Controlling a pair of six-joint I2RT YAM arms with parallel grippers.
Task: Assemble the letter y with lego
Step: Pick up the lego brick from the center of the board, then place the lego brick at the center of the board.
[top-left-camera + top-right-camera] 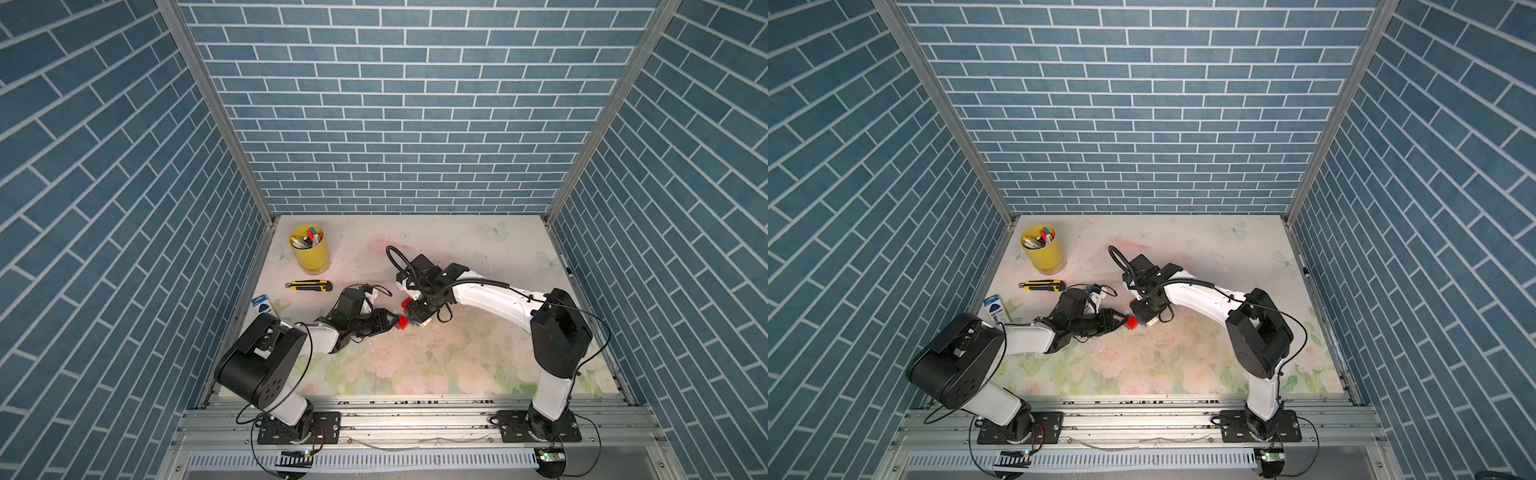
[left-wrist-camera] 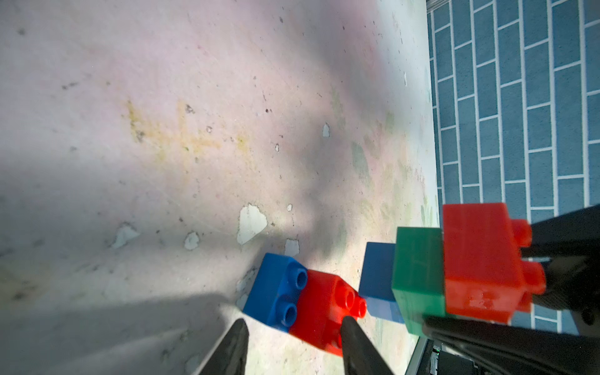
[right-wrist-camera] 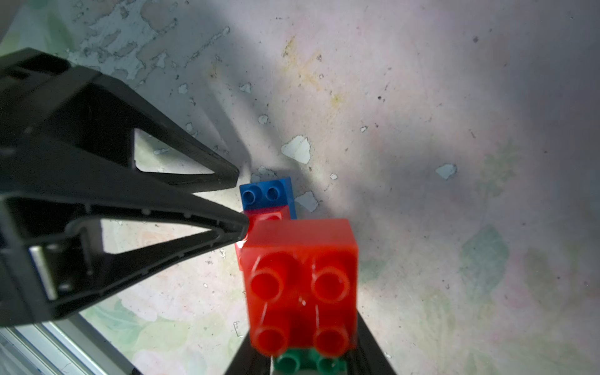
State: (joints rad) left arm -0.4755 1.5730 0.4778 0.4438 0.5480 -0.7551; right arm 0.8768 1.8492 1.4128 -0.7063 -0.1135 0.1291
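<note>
My left gripper (image 2: 295, 331) is low over the table, its fingers closed on a small joined pair of lego: a blue brick (image 2: 276, 292) with a red brick (image 2: 324, 311) stacked half-offset on its studs. One fingertip (image 2: 349, 324) presses the red brick's studded face. The other sits at the blue brick's far side. Just beside it my right gripper (image 3: 308, 367) is shut on part of the letter y: a red brick (image 3: 302, 285) on a green brick (image 2: 418, 279), with a blue brick (image 2: 378, 279) beyond. In both top views the two grippers (image 1: 395, 322) (image 1: 1142, 318) meet at mid-table.
A yellow cup (image 1: 309, 249) of pens stands at the back left. In front of it lie a yellow-black utility knife (image 1: 308, 285) and a blue-white packet (image 1: 262, 305) by the left wall. Brick-pattern walls close in the table (image 1: 457, 365) on three sides.
</note>
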